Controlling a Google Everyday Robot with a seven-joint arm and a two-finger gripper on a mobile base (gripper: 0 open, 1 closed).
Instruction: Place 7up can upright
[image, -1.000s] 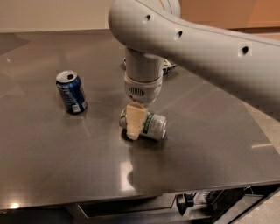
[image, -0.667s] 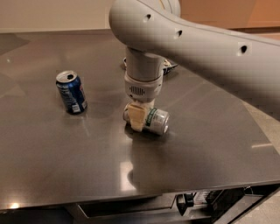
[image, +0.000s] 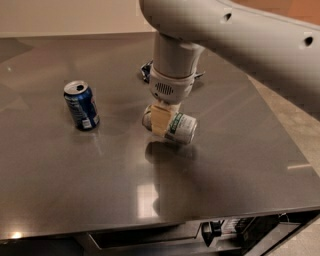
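Camera view: one table (image: 235, 175), two cans, one bag and one arm with one gripper. The table top is flat grey metal, smooth and glossy, throwing soft reflections.

The 7up can (image: 182, 128) is a small silver-white cylinder with green print. It lies on its side near the table's middle, slightly tilted; whether it touches the top cannot be told.

The gripper (image: 162, 125) hangs straight down over it, narrowed around the can, with one cream, flat finger (image: 160, 120) pressed across the can's near side.

The white arm (image: 225, 30) is smooth and rounded, with a vented ring at the wrist.

At 9 o'clock from the 7up can, well apart, a dark blue can (image: 81, 105) stands upright, its silver top open.

At 12 o'clock, mostly hidden behind the wrist, a crinkled blue bag (image: 145, 71) shows.
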